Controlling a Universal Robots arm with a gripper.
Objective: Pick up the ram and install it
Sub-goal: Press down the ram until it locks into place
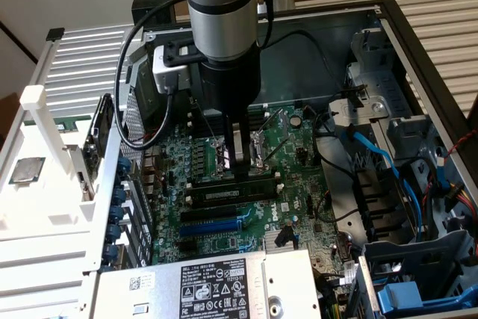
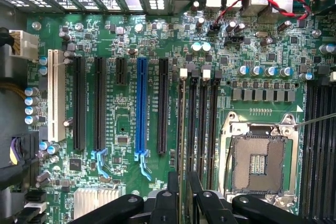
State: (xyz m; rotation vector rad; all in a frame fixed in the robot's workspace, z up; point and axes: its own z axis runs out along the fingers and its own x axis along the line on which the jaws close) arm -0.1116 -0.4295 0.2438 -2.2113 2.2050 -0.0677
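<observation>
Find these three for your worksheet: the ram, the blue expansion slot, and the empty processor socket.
ram [image 1: 233,193], exterior view, middle of its label strip.
blue expansion slot [image 2: 141,108], wrist view, middle of its length.
processor socket [image 2: 258,163], wrist view, centre of the pin field.

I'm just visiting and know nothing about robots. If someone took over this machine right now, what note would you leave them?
Gripper: lowered into the computer case, right at the top edge of the ram.
Ram: standing on edge in the memory slot nearest the blue expansion slot.
Done: ram picked up and brought to its slot.
Left: check that it is fully seated; the pictures do not settle that.
</observation>
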